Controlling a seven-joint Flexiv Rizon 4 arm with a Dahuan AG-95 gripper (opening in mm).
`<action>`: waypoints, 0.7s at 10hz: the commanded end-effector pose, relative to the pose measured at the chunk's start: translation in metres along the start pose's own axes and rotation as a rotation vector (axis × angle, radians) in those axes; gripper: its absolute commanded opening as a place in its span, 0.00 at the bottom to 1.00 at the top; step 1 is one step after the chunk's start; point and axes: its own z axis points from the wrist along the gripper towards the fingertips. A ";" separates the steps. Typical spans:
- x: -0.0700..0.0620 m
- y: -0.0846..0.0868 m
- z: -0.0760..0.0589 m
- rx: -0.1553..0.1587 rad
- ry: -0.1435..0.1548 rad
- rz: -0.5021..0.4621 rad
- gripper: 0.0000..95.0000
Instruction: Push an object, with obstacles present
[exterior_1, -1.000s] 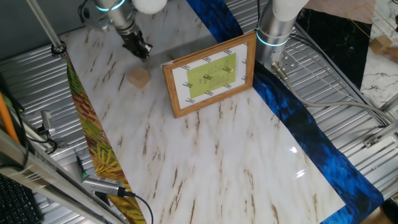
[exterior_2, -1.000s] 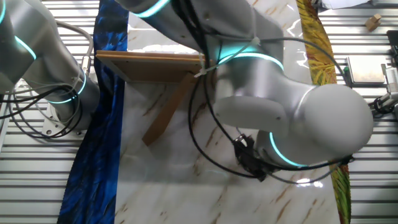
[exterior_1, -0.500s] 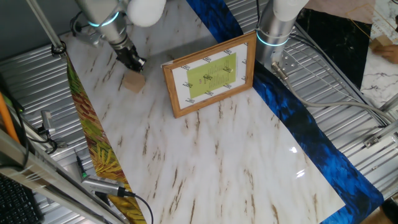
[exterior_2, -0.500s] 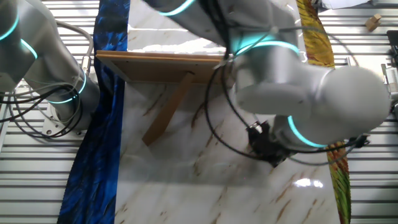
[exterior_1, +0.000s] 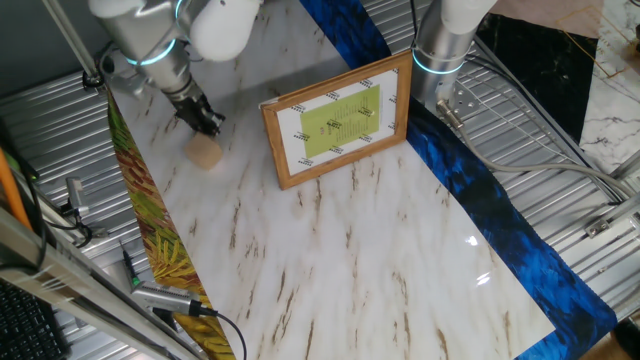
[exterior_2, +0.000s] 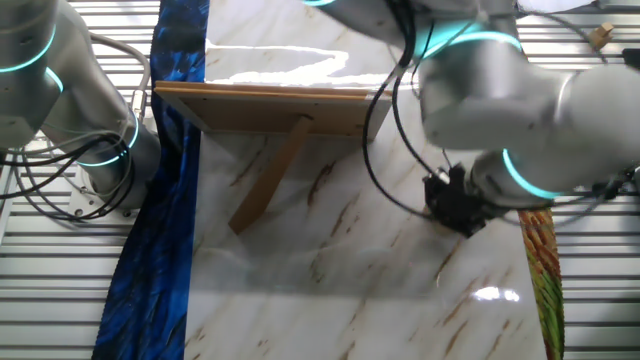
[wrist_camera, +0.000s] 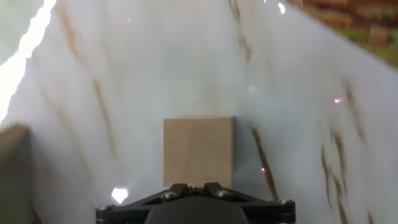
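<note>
cube: small pale wooden cube (exterior_1: 205, 153) sits on the marble bench (exterior_1: 330, 250), close to the edge with the yellow-green leafy strip (exterior_1: 150, 250) and toward the far corner on that side. In the hand view the cube (wrist_camera: 199, 151) is dead centre, right in front of the fingertips.

gripper: the gripper (exterior_1: 203, 122) is down at bench level just behind the cube, fingers pressed together into one blunt tip and touching, or as good as touching, the cube's near face. Nothing pinched.

obstacle: the picture frame (exterior_1: 337, 120) stands propped on its back leg (exterior_2: 268, 177) nearer the blue-strip edge, well apart from the cube.

stage (my guess): mid-push, contact made.

risk 1: contact is one narrow tip on a flat face. If it drifts off-centre the cube probably spins and slips out sideways instead of sliding straight.

risk 2: the cube is already near the leafy edge. A push angled that way could ride it onto the strip, where it might snag or tip.

risk 3: the arm's big elbow (exterior_2: 500, 90) hangs fairly near the frame in the other fixed view. A wide swing could knock the frame over, since only that leg holds it up.
</note>
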 end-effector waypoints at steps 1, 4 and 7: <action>-0.008 0.006 -0.001 -0.001 0.001 0.006 0.00; -0.010 0.009 0.000 0.001 0.013 0.000 0.00; 0.003 0.008 0.000 -0.004 0.009 0.008 0.00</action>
